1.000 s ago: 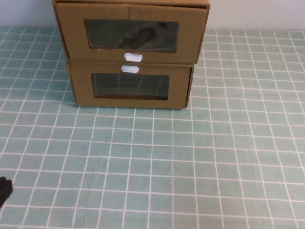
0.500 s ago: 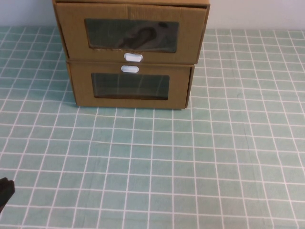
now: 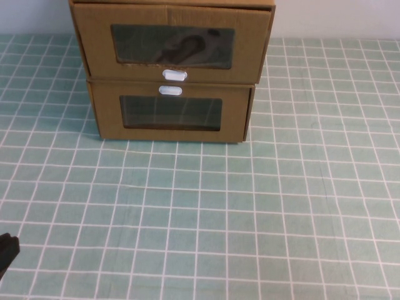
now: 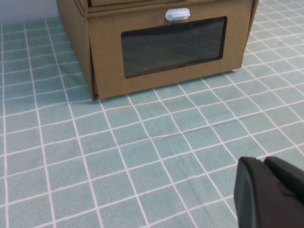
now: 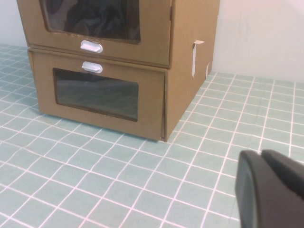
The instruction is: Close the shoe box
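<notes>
The shoe box (image 3: pixel 94 44) is the upper of two stacked brown cardboard boxes at the back of the table. It has a clear window (image 3: pixel 172 47) with a dark shoe behind it and a white pull tab (image 3: pixel 174 75) below. Its front stands slightly forward of the box beneath. It also shows in the right wrist view (image 5: pixel 156 28). My left gripper (image 3: pixel 6 249) is at the near left corner of the table, shut and empty, as the left wrist view (image 4: pixel 263 162) shows. My right gripper (image 5: pixel 261 154) is shut and empty, high over the table, out of the high view.
The lower cardboard box (image 3: pixel 234 115) has its white tab (image 3: pixel 170 90) above its window and carries the shoe box. The table has a green cloth with a white grid (image 3: pixel 206 212). A pale wall (image 5: pixel 261 33) stands behind the boxes.
My left gripper has slipped slightly lower at the near left corner of the high view. The boxes have not moved.
</notes>
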Robot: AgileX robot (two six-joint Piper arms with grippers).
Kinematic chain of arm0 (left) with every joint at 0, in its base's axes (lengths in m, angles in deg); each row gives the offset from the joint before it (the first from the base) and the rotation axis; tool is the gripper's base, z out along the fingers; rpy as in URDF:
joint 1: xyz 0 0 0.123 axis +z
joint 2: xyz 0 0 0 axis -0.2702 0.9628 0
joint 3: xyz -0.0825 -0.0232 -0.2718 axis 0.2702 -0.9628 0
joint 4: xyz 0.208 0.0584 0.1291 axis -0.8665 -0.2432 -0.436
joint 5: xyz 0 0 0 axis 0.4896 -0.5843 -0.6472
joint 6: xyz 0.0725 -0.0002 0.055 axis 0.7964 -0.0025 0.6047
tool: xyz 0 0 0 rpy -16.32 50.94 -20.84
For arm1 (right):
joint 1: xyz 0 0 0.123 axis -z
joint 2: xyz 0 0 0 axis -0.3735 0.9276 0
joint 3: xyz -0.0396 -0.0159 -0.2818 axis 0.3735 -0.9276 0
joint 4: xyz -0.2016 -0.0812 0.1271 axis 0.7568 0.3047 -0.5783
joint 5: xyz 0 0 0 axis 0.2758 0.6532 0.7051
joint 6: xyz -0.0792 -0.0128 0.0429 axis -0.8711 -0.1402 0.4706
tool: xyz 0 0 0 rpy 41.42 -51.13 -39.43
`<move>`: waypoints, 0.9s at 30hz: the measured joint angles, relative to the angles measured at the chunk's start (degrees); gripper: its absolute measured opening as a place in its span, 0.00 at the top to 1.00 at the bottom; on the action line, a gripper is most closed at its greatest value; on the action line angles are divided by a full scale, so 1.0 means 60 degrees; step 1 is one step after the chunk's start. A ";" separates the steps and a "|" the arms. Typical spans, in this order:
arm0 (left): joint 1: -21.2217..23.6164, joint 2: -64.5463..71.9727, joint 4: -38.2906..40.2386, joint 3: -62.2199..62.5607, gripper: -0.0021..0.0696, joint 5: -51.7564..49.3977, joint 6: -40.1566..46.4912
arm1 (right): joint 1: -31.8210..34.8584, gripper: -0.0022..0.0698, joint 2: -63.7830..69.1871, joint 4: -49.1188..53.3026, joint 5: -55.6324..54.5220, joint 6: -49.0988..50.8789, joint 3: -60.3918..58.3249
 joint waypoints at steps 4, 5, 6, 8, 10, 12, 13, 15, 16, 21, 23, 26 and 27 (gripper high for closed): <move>0.0000 0.0000 0.0000 0.0000 0.98 0.0000 0.0000 | 0.0000 0.99 0.0000 0.0000 0.0000 0.0000 0.0000; 0.0000 0.0000 0.0000 0.0000 0.98 0.0000 0.0000 | 0.0000 0.99 0.0000 0.0000 0.0000 0.0000 0.0000; 0.0000 0.0000 0.0000 0.0000 0.98 0.0000 0.0000 | 0.0000 0.99 0.0000 0.0000 0.0000 0.0000 0.0000; 0.0000 -0.0111 -0.0153 -0.0038 0.98 0.0000 0.0000 | 0.0000 0.99 0.0000 0.0000 0.0000 0.0000 0.0000; 0.0000 -0.0443 -0.0730 -0.0228 0.98 0.0093 0.0000 | 0.0000 0.99 0.0000 0.0000 0.0000 0.0000 0.0000; 0.0000 -0.0797 -0.1281 -0.0599 0.98 0.0432 -0.0020 | 0.0000 0.99 0.0000 0.0000 0.0000 0.0000 0.0000; 0.0000 -0.0976 -0.1505 -0.0845 0.98 0.0713 -0.0082 | 0.0000 0.99 0.0000 0.0000 0.0000 0.0000 0.0000; 0.0000 -0.1334 -0.1757 -0.1359 0.98 0.1338 -0.0217 | 0.0000 0.99 0.0000 0.0000 0.0000 0.0000 0.0000; 0.0000 -0.1566 -0.1902 -0.1673 0.98 0.1690 -0.0331 | 0.0000 0.99 0.0000 0.0000 0.0000 0.0000 0.0000; 0.0000 -0.2581 -0.2888 -0.3053 0.98 0.3063 -0.1499 | 0.0000 0.99 0.0000 0.0000 0.0000 0.0000 0.0000; 0.0000 -0.2662 -0.3461 -0.3273 0.98 0.3028 -0.2064 | 0.0000 0.99 0.0000 0.0000 0.0000 0.0000 0.0000; 0.0000 -0.2678 -0.4016 -0.3319 0.98 0.2476 -0.2793 | 0.0000 0.99 0.0000 0.0000 0.0000 0.0000 0.0000; 0.0000 -0.2678 -0.4092 -0.3332 0.98 0.2181 -0.3019 | 0.0000 0.99 0.0000 0.0000 0.0000 0.0000 0.0000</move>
